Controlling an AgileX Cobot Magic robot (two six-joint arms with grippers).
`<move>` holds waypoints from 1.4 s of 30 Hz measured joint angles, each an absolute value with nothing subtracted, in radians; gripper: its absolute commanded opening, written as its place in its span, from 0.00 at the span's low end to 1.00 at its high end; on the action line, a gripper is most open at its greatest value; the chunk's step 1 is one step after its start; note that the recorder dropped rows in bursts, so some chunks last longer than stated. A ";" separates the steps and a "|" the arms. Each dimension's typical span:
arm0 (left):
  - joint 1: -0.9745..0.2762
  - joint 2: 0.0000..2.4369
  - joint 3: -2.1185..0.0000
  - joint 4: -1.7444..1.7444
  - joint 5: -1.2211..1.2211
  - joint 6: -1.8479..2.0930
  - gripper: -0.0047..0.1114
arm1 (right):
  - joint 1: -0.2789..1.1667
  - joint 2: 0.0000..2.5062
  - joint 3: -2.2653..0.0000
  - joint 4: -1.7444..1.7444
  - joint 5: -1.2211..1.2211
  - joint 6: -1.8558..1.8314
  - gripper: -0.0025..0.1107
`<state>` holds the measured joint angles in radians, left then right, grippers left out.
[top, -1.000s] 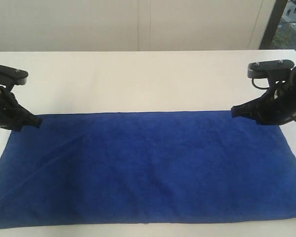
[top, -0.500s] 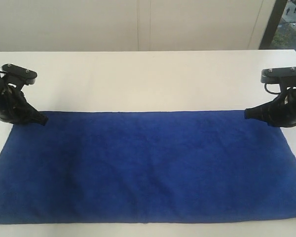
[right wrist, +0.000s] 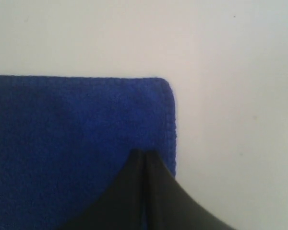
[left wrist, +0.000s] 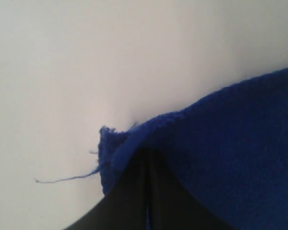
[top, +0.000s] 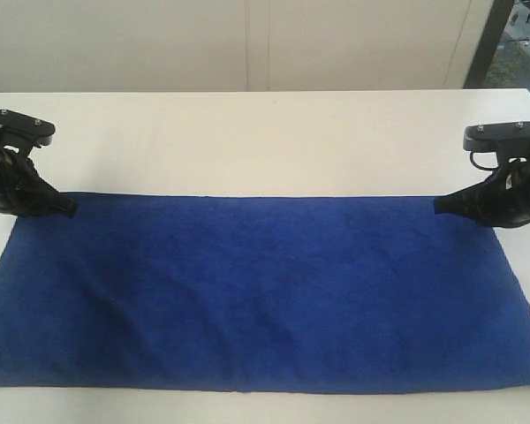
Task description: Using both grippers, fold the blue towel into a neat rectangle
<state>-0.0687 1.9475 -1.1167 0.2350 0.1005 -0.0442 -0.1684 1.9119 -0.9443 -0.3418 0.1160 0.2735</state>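
Blue towel [top: 265, 291] — near corners beyond view's edges

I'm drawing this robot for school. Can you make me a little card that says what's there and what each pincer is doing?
towel: blue, spread flat
table: white, under the towel
left pincer: shut on the towel's far left corner, which bunches up
right pincer: shut and empty over the far right corner, which lies flat
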 measured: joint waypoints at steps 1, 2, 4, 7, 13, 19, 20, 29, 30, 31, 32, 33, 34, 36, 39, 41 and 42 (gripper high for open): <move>-0.067 1.948 -1.117 0.235 0.100 -0.044 0.04 | -0.168 1.912 -0.944 -0.342 0.116 0.273 0.02; -0.067 1.948 -1.117 0.235 0.100 -0.044 0.04 | -0.168 1.912 -0.944 -0.344 0.116 0.272 0.02; -0.067 1.948 -1.117 0.237 0.105 -0.044 0.04 | -0.168 1.912 -0.944 -0.346 0.114 0.270 0.02; -0.067 1.930 -1.117 0.236 0.139 -0.044 0.04 | -0.168 1.892 -0.949 -0.346 0.124 0.267 0.02; -0.067 1.862 -1.113 0.226 0.219 -0.044 0.04 | -0.168 1.821 -0.966 -0.349 0.169 0.267 0.02; -0.067 1.812 -1.113 0.211 0.266 -0.044 0.04 | -0.168 1.754 -0.966 -0.349 0.229 0.267 0.02; -0.067 1.803 -1.113 0.202 0.273 -0.044 0.04 | -0.168 1.738 -0.966 -0.347 0.233 0.267 0.02; -0.067 1.564 -1.081 0.092 0.441 -0.044 0.04 | -0.162 1.547 -0.956 -0.222 0.285 0.269 0.02; -0.066 1.503 -1.045 0.076 0.472 -0.044 0.04 | -0.151 1.527 -0.956 -0.216 0.305 0.269 0.02; -0.066 1.468 -1.020 0.063 0.485 -0.042 0.04 | -0.144 1.521 -0.956 -0.214 0.320 0.269 0.02; -0.066 1.409 -0.976 0.032 0.501 -0.032 0.04 | -0.129 1.513 -0.956 -0.212 0.349 0.269 0.02; -0.066 1.363 -0.944 0.006 0.514 -0.013 0.04 | -0.119 1.510 -0.956 -0.208 0.373 0.269 0.02; -0.066 1.280 -0.894 -0.044 0.528 0.017 0.04 | -0.104 1.510 -0.956 -0.200 0.412 0.269 0.02; -0.066 1.148 -0.840 -0.107 0.553 0.075 0.04 | -0.088 1.498 -0.949 -0.189 0.443 0.269 0.02; -0.066 0.965 -0.796 -0.133 0.605 0.106 0.04 | -0.084 1.434 -0.894 -0.180 0.450 0.269 0.02; -0.066 0.900 -0.786 -0.137 0.634 0.108 0.04 | -0.084 1.401 -0.862 -0.165 0.451 0.269 0.02; -0.066 0.867 -0.784 -0.137 0.654 0.110 0.04 | -0.084 1.380 -0.847 -0.152 0.454 0.269 0.02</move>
<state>-0.0664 0.8673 -0.7836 -0.1372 0.6535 0.1103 -0.0844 1.3802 -0.8469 -0.1521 0.4539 0.2690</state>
